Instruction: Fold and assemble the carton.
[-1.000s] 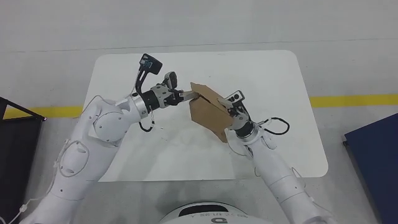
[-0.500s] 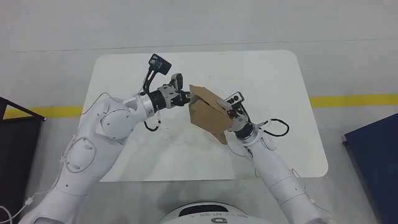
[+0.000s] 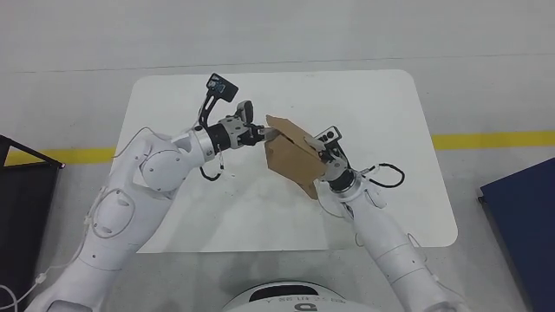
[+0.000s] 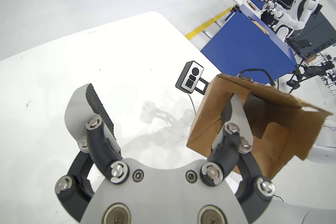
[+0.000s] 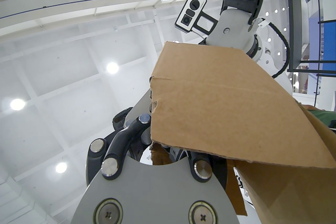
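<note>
The brown carton (image 3: pixel 290 156) is held up above the white table (image 3: pixel 373 113), tilted, with its open end toward my left arm. My right gripper (image 3: pixel 323 158) is shut on the carton's wall at its right side; in the right wrist view the cardboard (image 5: pixel 223 104) covers its fingers. My left gripper (image 3: pixel 257 132) is open at the carton's open end. In the left wrist view one finger (image 4: pixel 233 112) sits inside the carton (image 4: pixel 262 128), against a side wall. The other finger (image 4: pixel 92 104) stands outside, apart from the cardboard. Inner flaps are partly folded in.
The table has rounded corners and bare surface all around the carton. A black frame (image 3: pixel 17 191) stands on the floor at the left, a blue panel (image 3: pixel 520 199) at the right. Blue workbenches (image 4: pixel 246 43) lie beyond the table's far corner.
My left gripper has shifted a little right, toward the carton's open end, with its wrist turned. The carton and right gripper have barely moved.
</note>
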